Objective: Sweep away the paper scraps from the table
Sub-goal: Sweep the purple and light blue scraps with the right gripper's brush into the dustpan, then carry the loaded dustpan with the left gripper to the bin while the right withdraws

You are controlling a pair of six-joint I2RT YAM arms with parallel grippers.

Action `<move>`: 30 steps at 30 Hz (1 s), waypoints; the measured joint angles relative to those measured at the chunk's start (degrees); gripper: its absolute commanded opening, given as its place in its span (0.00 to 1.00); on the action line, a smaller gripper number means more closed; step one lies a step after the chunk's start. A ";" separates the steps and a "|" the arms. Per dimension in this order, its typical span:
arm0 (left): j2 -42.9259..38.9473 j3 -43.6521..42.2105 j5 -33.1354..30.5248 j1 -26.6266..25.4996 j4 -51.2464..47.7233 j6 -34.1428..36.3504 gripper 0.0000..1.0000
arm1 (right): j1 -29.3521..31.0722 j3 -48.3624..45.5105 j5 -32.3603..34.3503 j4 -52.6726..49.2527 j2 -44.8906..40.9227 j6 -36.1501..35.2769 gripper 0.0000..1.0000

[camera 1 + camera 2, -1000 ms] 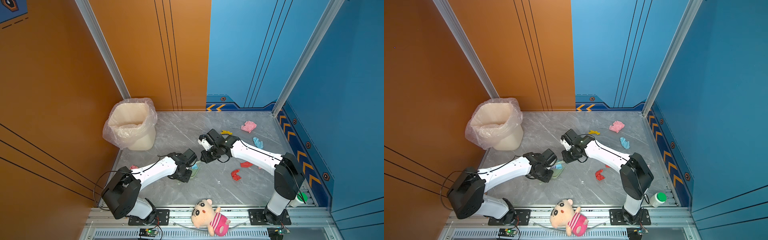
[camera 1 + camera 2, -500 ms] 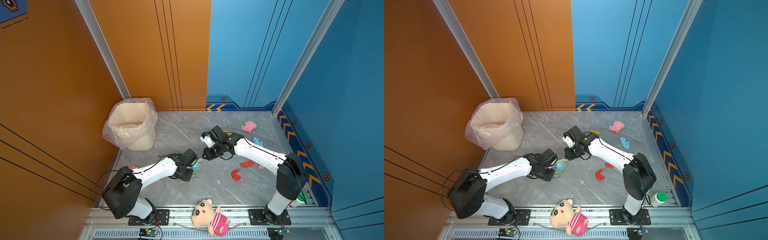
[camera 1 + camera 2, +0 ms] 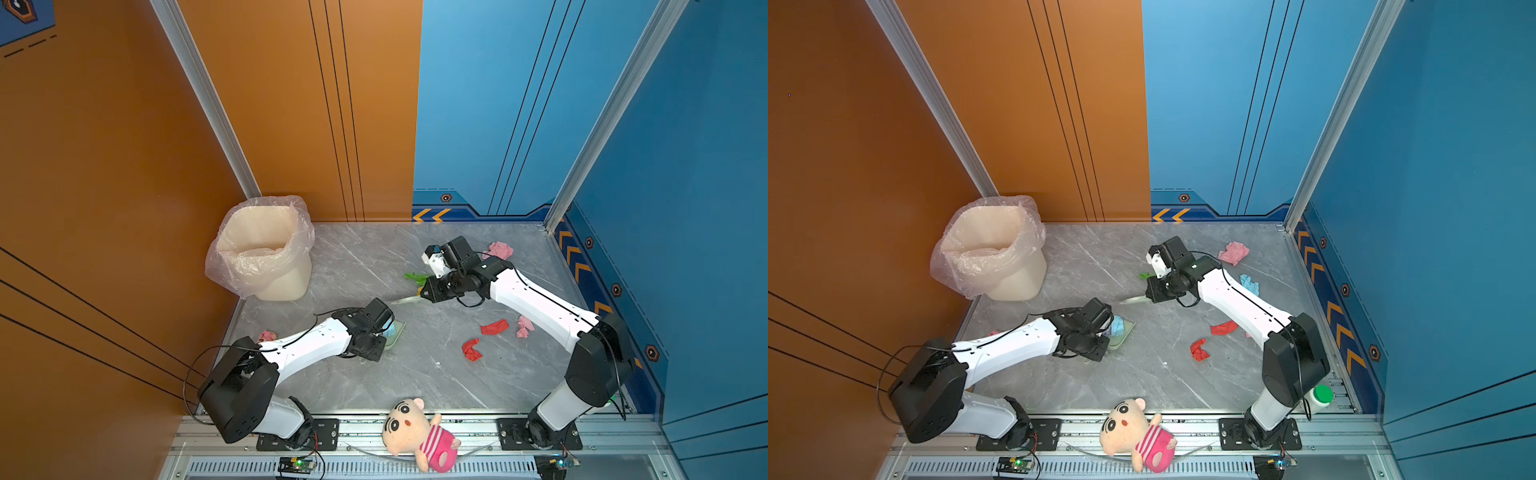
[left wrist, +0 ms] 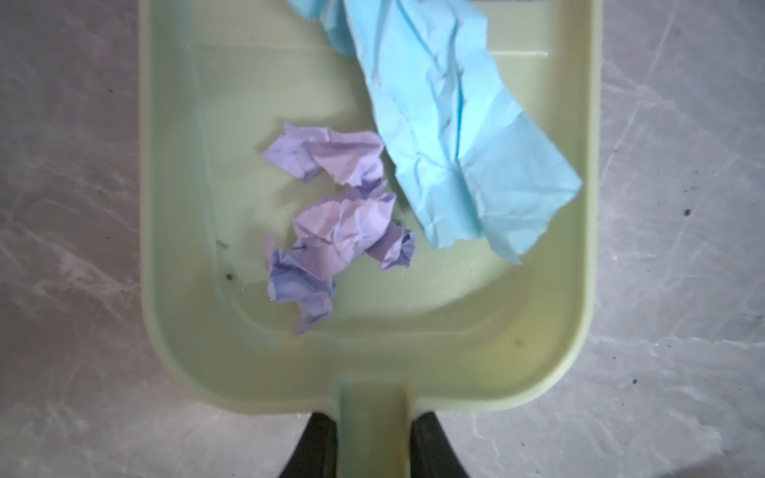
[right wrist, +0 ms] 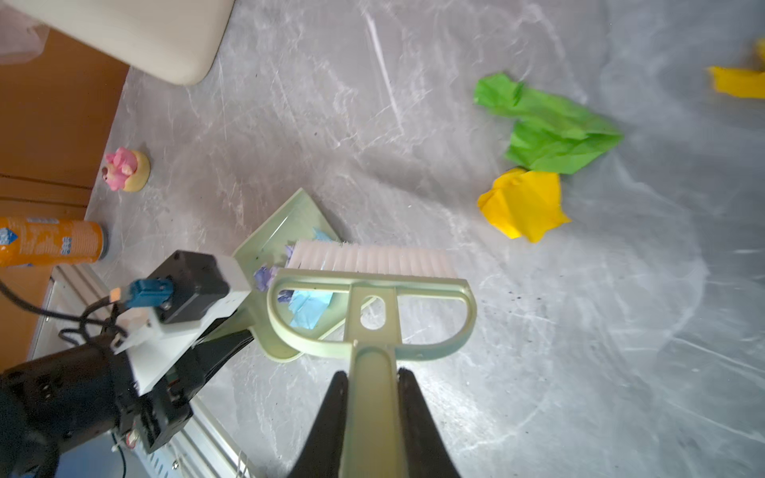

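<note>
The right tool (image 5: 372, 374) is clenched on the handle of the pale green brush (image 5: 364, 281), with one finger on each side of it. The left tool (image 4: 372, 418) is clamped in the same way on the short handle of the dustpan (image 4: 159, 248), which lies on the table (image 3: 374, 257).

Just ahead of the left tool, inside the pan, lie two lilac wads (image 4: 331, 223) and a light blue piece (image 4: 455, 145), so part of the paper scraps is already collected. The brush head stands apart from the pan's open edge. Off to one side of it lies a green scrap (image 5: 550, 132) with a yellow scrap (image 5: 521, 205) just beside it. I cannot tell if the bristles touch the table.

Behind the right tool, along its arm, red scraps (image 3: 494, 326) and a pink one (image 3: 500, 249) lie unswept.

To my judgement the sweeping is in the middle, between two strokes. The next move calls for setting the bristles down on the far side of the green and yellow scraps and drawing them to the pan's mouth. Meanwhile the left tool must press the lip down, so that no paper slides under it.
</note>
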 measured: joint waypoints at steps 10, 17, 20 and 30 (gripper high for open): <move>-7.52 2.38 -0.96 1.51 -2.23 0.09 0.26 | -6.45 -0.42 3.72 5.49 -3.08 3.93 0.00; -9.44 12.92 -1.88 7.17 -9.31 2.27 0.25 | -8.15 -1.25 4.35 5.84 -3.74 4.09 0.00; -9.51 18.23 -1.84 10.05 -11.69 3.74 0.26 | -8.76 -2.14 4.37 5.86 -4.50 4.09 0.00; -9.53 29.92 -0.22 16.59 -17.44 7.72 0.26 | -9.18 -5.18 5.33 5.86 -6.05 4.09 0.00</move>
